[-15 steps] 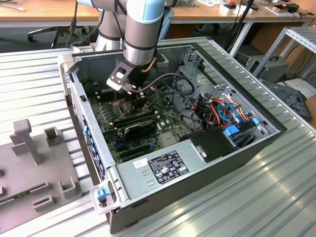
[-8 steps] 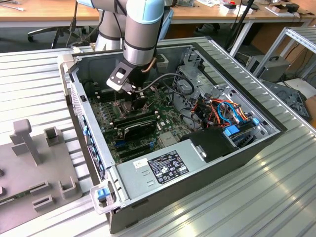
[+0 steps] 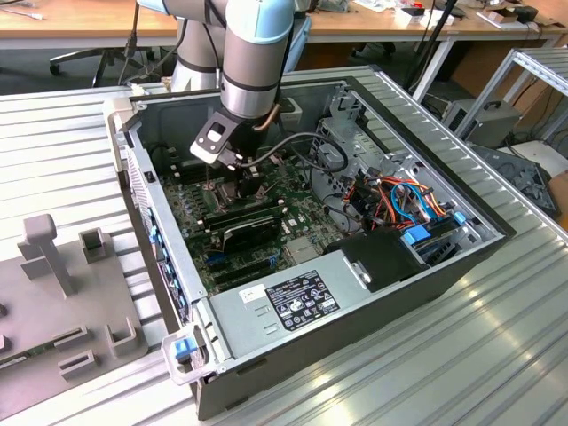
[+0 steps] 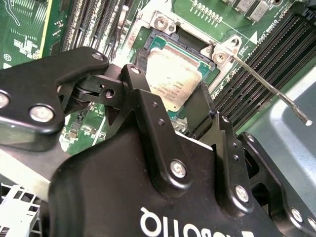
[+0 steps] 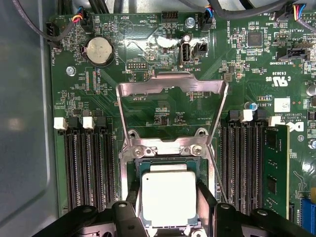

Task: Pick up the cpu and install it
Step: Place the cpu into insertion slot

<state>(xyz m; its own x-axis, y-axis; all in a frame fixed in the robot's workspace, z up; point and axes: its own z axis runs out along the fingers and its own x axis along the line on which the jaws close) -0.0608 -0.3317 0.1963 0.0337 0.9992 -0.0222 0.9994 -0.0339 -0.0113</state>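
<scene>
Ribbed metal table (image 3: 497, 355), wooden desks (image 3: 89, 22) behind

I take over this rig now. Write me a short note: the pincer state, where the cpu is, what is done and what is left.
Pincer: inside the open computer case, low over the socket, fingers on either side of the cpu. Whether they press it, I cannot tell.
Cpu: lies flat within the socket, silver top up.
Done: cpu brought to the socket; it looks seated.
Left: the hinged frame stands open and the lever is up, so the cpu is not yet locked in.
</scene>
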